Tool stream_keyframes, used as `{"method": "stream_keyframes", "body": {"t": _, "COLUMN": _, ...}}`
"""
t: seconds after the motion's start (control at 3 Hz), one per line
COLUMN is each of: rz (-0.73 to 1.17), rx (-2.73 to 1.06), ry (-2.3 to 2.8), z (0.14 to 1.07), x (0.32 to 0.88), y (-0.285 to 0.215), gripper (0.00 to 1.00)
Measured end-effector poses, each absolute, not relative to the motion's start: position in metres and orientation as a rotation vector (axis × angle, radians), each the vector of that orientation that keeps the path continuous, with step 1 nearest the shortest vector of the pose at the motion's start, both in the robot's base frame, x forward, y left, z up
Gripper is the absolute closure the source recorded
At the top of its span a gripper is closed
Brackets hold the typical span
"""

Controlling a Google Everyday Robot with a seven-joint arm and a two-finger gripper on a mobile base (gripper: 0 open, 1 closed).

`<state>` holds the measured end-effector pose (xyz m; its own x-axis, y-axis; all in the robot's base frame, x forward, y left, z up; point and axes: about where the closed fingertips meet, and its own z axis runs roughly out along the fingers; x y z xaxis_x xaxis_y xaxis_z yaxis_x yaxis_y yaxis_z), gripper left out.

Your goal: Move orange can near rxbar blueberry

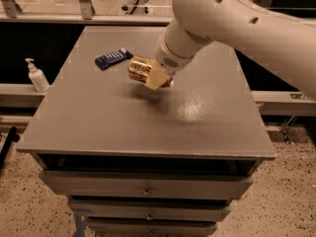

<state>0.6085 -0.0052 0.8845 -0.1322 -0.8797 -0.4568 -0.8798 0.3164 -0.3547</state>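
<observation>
Gripper (157, 78) has its fingers clamped on the orange can (138, 68), holding it on its side above the surface (98, 127). The rxbar blueberry (113, 58) lies flat just beside the can, to its left.

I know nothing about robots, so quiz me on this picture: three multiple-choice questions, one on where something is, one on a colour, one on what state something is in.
1. Where does the rxbar blueberry lie?
A. On the table, just beyond the orange can and to its left in the picture
B. In an open drawer
C. On the floor

2. What colour is the bar's wrapper?
A. Red
B. Dark blue
C. Green

3. What state is the orange can in?
A. Standing upright on the table
B. Held on its side in the gripper, off the table
C. Crushed flat

Answers: 1 A, the bar rests on the tabletop close behind the can. 2 B, the wrapper is dark blue with white print. 3 B, the fingers clasp the can and its shadow falls on the table below it.
</observation>
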Motion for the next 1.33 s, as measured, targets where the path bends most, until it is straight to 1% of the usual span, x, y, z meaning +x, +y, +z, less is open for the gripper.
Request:
{"method": "stream_keyframes", "body": {"t": 0.33, "rz": -0.023, "rx": -1.586, "ry": 1.947, "z": 0.892, "x": 0.664, "y": 0.011, "gripper": 1.0}}
{"method": "stream_keyframes", "body": {"t": 0.67, "rz": -0.018, "rx": -1.606, "ry": 1.933, "z": 0.887, "x": 0.7, "y": 0.026, "gripper": 1.0}}
{"method": "stream_keyframes", "body": {"t": 1.33, "rz": 0.003, "rx": -1.657, "ry": 1.93, "z": 0.864, "x": 0.729, "y": 0.047, "gripper": 1.0}}
